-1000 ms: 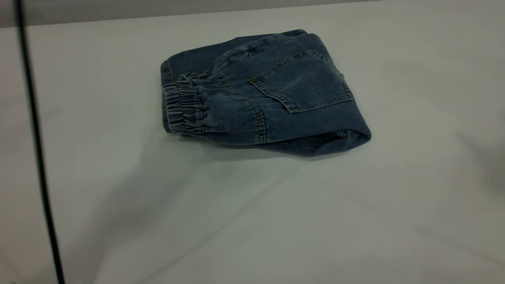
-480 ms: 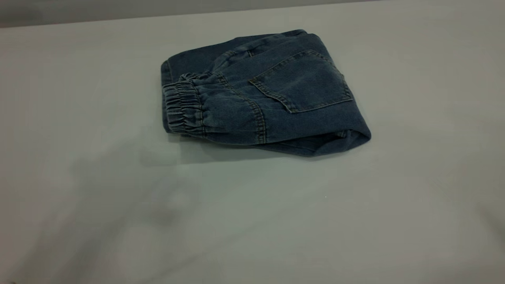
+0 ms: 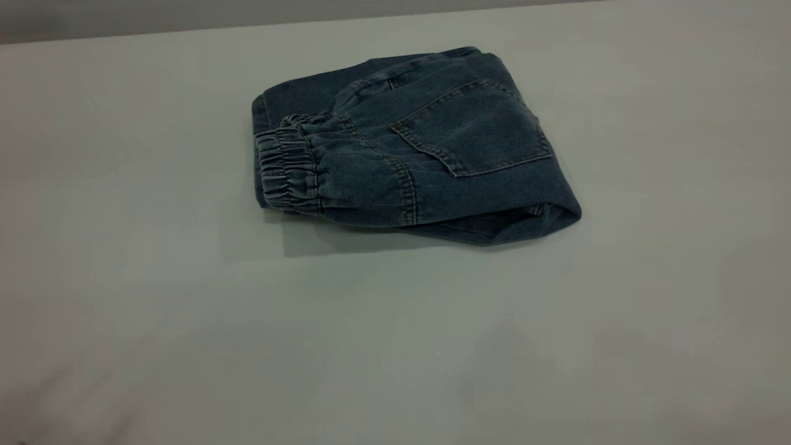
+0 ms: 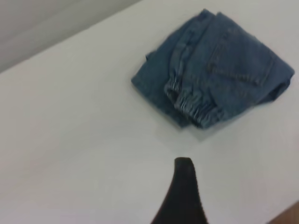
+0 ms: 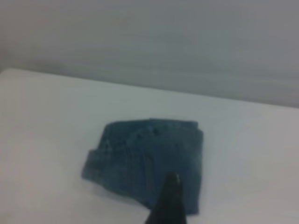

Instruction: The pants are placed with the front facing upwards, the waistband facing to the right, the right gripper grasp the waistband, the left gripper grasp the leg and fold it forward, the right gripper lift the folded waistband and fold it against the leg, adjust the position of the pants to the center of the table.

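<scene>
Pants (image 3: 414, 148) folded into a compact bundle, pocket side up, waistband (image 3: 287, 170) toward the exterior view's left, lying on table (image 3: 395, 346) toward its far edge. Left gripper (image 4: 180, 193) and right gripper (image 5: 169, 203) clear of the denim; finger spread: cannot tell. For centring: press flat on top, slide slowly toward the middle, avoid unfolding.

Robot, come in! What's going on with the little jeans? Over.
Both end effectors pulled back, holding nothing. Pants folded, pocket up, waistband toward left, lying alone on table. Nothing in the way.
</scene>
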Motion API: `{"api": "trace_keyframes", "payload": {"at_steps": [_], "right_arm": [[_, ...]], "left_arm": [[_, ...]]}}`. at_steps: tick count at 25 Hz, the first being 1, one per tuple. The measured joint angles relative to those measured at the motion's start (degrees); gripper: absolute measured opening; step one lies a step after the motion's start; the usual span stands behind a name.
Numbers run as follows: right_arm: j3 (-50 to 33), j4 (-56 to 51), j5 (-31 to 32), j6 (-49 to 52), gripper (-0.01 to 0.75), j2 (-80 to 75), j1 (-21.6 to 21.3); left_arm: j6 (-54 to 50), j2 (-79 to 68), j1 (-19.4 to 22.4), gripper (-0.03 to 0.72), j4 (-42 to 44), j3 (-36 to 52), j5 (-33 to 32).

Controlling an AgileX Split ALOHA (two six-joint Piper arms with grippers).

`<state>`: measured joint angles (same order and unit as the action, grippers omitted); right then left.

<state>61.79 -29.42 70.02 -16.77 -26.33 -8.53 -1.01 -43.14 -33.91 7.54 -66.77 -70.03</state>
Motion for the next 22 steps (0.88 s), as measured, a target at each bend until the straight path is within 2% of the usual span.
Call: {"api": "trace_keyframes", "payload": {"at_steps": [11,14,18,22], "right_arm": [[-18.9,11.1,0.0,0.0,0.577,17.3,0.0],[-23.8,12.5,-0.2,-0.4,0.577,20.2,0.0],[-29.3,14.0,-3.8,-0.1,0.576,23.2,0.0],[-31.9,16.2,-6.7,1.2,0.576,25.7,0.0]], "left_arm": [[0.1,25.6,0.0,0.548,0.5,24.7,0.0],[-0.2,30.2,0.0,0.548,1.7,28.8,0.0],[-3.0,33.1,0.0,0.548,2.0,32.6,0.1],[-3.0,33.1,0.0,0.548,3.1,35.2,0.1]]}}
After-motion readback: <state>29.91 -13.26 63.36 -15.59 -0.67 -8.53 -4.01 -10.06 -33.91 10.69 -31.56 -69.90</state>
